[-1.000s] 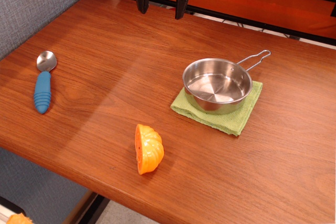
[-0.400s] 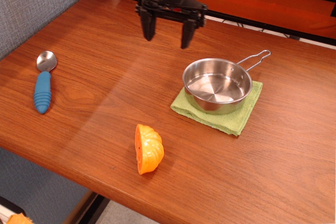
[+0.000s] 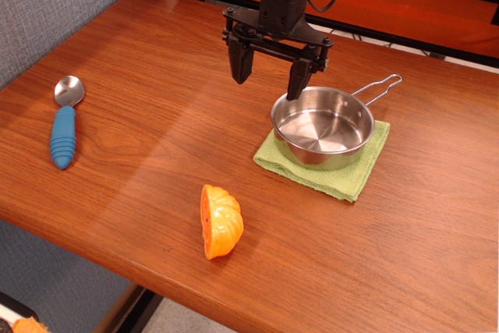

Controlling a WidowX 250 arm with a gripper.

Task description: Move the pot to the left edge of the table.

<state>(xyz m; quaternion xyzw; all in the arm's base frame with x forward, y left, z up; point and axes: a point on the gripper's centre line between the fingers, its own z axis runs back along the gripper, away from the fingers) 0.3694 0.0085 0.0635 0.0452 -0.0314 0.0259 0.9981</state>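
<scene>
Presently lying at far left on the table (image 3: 140, 138): a spoon (image 3: 62, 122) with blue handle, bowl pointing toward the far edge. Resting near the front edge, left of centre: an orange ridged mould (image 3: 221, 221), tipped on its side. Hanging above the tabletop toward the far side: the gripper (image 3: 269, 76), black, fingers (image 3: 240, 64) spread wide apart and holding nothing, right fingertip showing just beside the pot's far-left rim; contact not determinable. Sitting right of centre: the pot (image 3: 322, 126), upright, empty and shiny, on a green cloth (image 3: 351, 173), well apart from the left edge. Pointing up and to the right from the pot: its wire handle (image 3: 378, 89), reaching past the cloth.
</scene>
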